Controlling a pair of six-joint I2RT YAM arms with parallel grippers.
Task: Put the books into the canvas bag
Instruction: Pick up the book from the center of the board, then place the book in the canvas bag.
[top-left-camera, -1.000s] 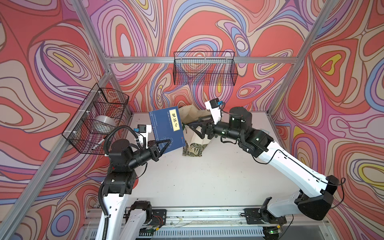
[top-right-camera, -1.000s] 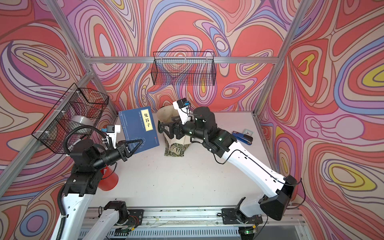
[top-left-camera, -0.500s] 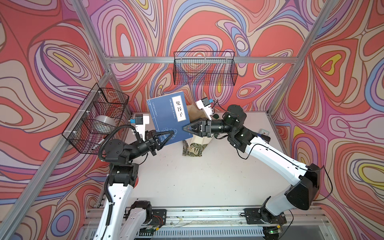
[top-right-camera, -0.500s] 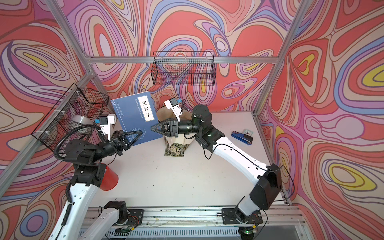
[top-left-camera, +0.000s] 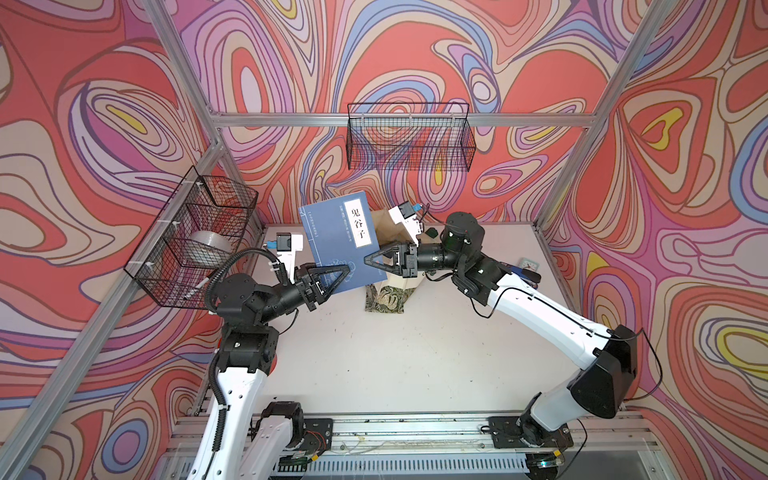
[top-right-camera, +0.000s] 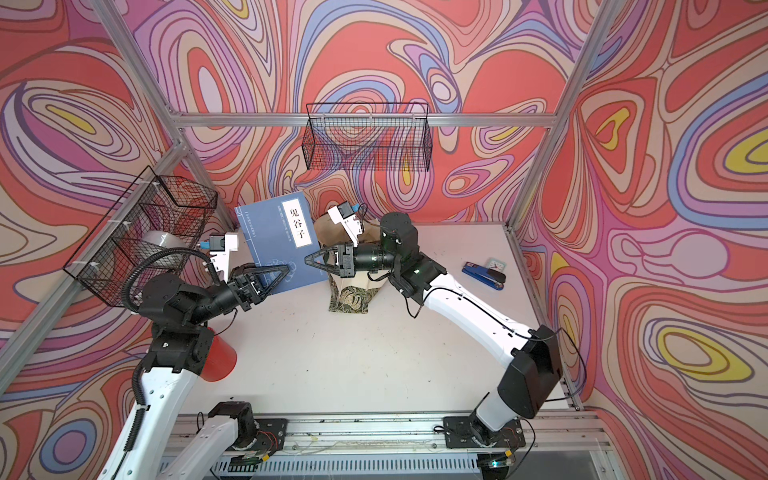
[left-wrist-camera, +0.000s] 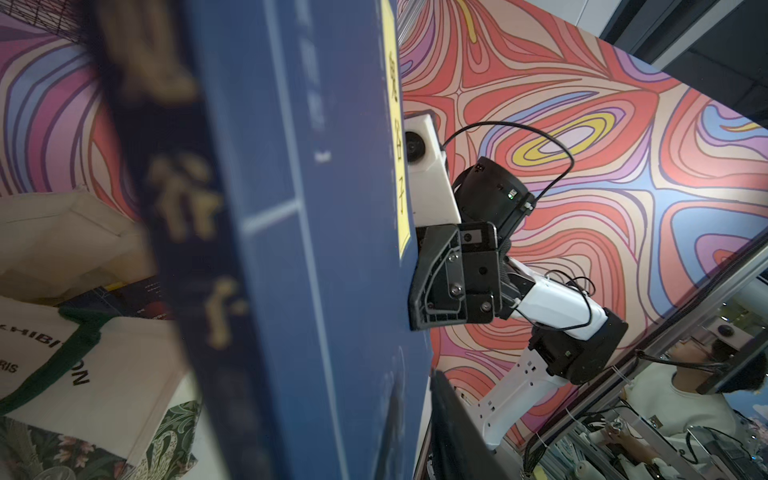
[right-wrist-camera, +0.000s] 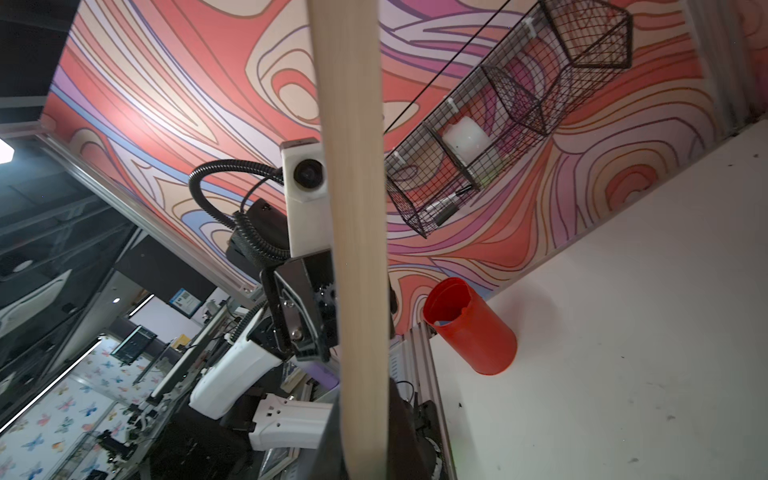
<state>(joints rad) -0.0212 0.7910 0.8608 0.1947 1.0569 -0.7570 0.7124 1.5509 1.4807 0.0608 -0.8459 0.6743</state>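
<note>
1. Left fingers (top-left-camera: 318, 288) sit at the near corner of a navy book (top-left-camera: 332, 237). Whether they press on it or stand just off it cannot be told.
2. Beside that arm's base, a red cup (top-right-camera: 216, 361) rests on the white table (top-left-camera: 395, 365).
3. Right fingers (left-wrist-camera: 434, 286) are clamped together on the book's opposite edge. In the right wrist view the cream page edges run straight between them.
4. The book hangs clear of the table, tilted with its cover up. A pale label with dark characters runs along the cover's far right side. In both top views the book covers part of the canvas bag's mouth.
5. The canvas bag (top-left-camera: 385, 296) stands on the table below the right fingers, its leafy green base nearest. In the left wrist view it shows cream cloth, dark lettering and a green handle.
6. Farther right, a blue stapler (top-right-camera: 484, 275) lies near the wall.
7. Black wire baskets hang on the left wall (top-left-camera: 195, 237) and on the far wall (top-left-camera: 409, 137).
</note>
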